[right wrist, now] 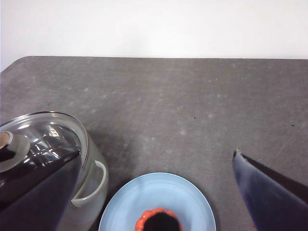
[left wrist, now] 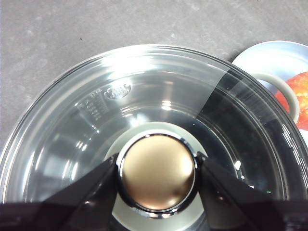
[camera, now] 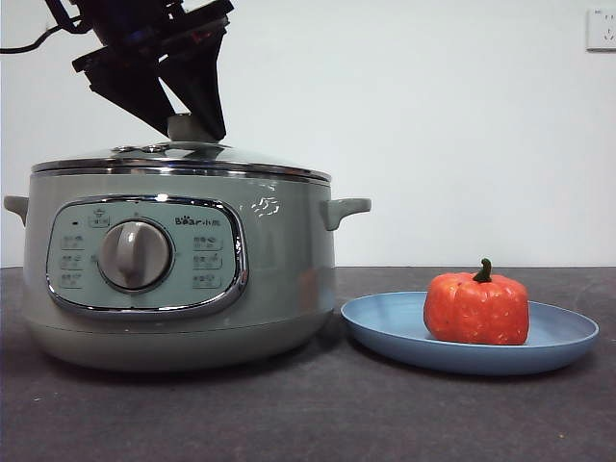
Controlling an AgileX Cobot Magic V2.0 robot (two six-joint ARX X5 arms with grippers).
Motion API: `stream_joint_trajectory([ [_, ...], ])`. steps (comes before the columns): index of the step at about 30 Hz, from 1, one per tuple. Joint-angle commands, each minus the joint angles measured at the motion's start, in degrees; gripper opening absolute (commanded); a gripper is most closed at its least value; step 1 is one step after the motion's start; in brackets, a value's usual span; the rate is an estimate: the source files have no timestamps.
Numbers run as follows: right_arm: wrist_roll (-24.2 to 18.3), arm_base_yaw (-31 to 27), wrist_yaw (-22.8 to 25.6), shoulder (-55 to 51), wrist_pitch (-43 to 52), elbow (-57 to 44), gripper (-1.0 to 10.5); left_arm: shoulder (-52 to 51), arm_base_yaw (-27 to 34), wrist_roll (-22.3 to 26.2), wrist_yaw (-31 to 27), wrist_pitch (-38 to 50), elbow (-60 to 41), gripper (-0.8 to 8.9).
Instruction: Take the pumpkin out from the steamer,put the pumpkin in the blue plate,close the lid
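The sage-green steamer [camera: 279, 279] stands at the left with the glass lid [camera: 241, 159] seated on it. My left gripper [camera: 192, 130] comes down from above, its jaws against both sides of the lid's knob [left wrist: 158, 173]. The orange-red pumpkin [camera: 476, 310] sits upright in the blue plate [camera: 568, 337], just right of the steamer. My right gripper [right wrist: 158, 154] hangs open and empty above the plate [right wrist: 144, 192] and pumpkin [right wrist: 140, 221]; it is out of the front view.
The dark grey table [camera: 318, 414] runs to a white wall behind. A wall socket [camera: 602, 29] is at the top right. The steamer's side handle [right wrist: 91, 185] is close to the plate's rim.
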Motion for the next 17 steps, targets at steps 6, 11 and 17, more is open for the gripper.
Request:
stream_joint_trajectory([
  [6,0.31,0.0,-0.07,-0.04,0.11,-0.35,5.6,-0.17,-0.13,0.31,-0.2,1.01,0.79,4.53],
  [11,0.31,0.04,-0.59,-0.04,-0.48,-0.35,5.6,-2.84,-0.13,0.31,-0.15,-1.25,0.79,4.37],
  [17,-0.77,0.07,-4.72,0.0,-3.96,-0.35,5.6,-9.01,-0.13,0.31,-0.09,-9.57,0.81,3.8],
])
